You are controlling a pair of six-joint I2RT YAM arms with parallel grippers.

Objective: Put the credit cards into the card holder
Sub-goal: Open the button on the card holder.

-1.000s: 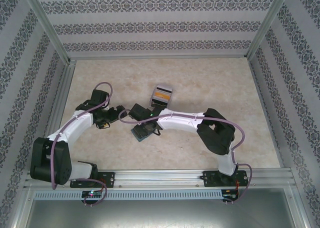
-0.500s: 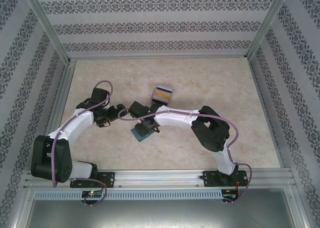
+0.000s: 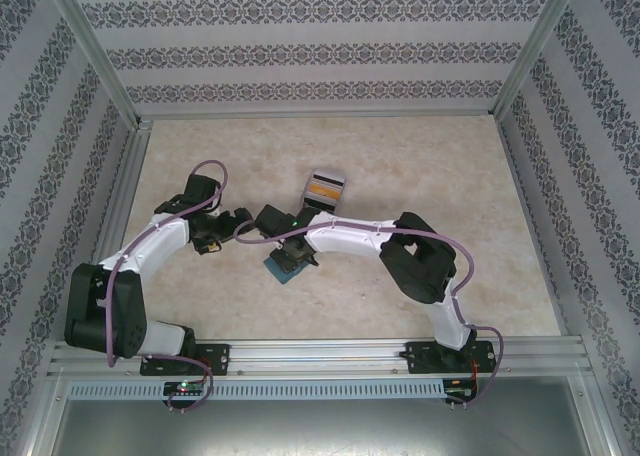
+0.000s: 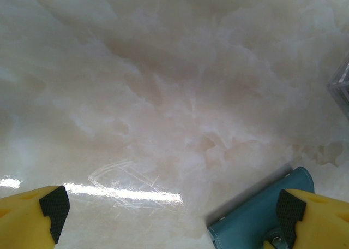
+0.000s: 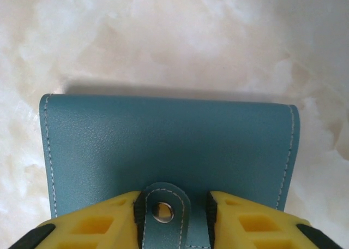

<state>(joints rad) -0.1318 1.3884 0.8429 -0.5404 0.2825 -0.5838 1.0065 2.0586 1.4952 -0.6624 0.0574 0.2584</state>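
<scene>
Card holder: teal-blue wallet, pale stitching along edges, closed, lying flat on table, about 7 o'clock from table centre. Snap tab with 1 metal stud folded over cover.
Credit cards: standing upright in clear box, 1 orange-yellow face showing, at 1 o'clock from card holder, near but apart; count unclear

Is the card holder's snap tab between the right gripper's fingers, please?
Yes, the right gripper's yellow fingers flank the card holder's snap tab.

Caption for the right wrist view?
Right gripper straddling the snap tab of a closed teal-blue leather wallet on pale marble tabletop.
</scene>
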